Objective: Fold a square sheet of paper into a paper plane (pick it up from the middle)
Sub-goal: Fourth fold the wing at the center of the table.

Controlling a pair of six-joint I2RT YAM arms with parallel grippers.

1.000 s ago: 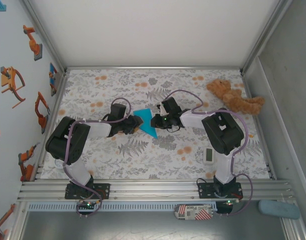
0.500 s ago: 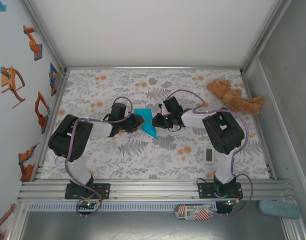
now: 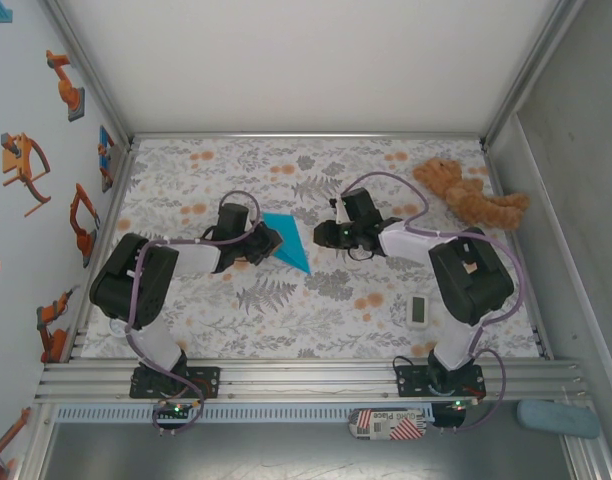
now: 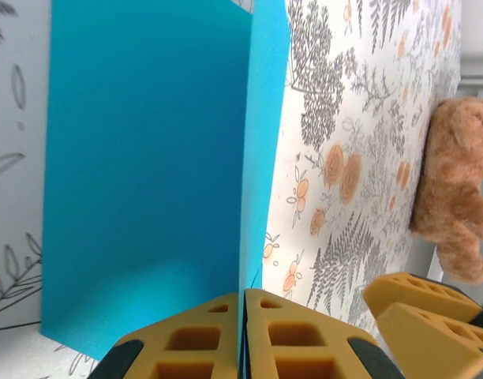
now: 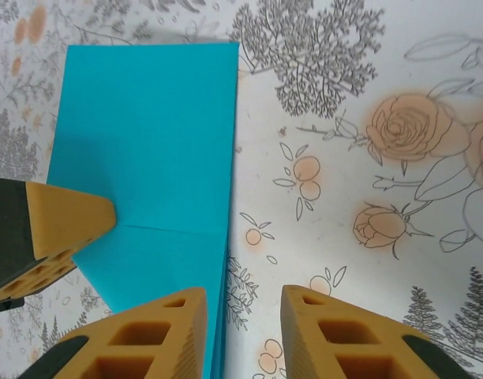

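The cyan-blue sheet of paper (image 3: 286,243) is folded into a narrow pointed shape and lies mid-table between the two arms. In the left wrist view the paper (image 4: 147,174) shows a long fold line, and my left gripper (image 4: 243,308) is shut on its near folded edge. My left gripper (image 3: 270,243) sits at the paper's left side. My right gripper (image 3: 322,236) stands a little to the paper's right, apart from it. In the right wrist view the right gripper (image 5: 241,332) is open over the tablecloth, with the paper (image 5: 147,142) beside its left finger.
A brown teddy bear (image 3: 471,195) lies at the back right, also seen as the teddy bear (image 4: 458,197). A small white timer (image 3: 417,310) lies near the right arm. Enclosure walls (image 3: 546,150) border the floral table, with an aluminium rail (image 3: 306,378) along the front.
My left gripper has closed on the paper's edge. My right gripper has opened, let go of the paper and drawn back to the right.
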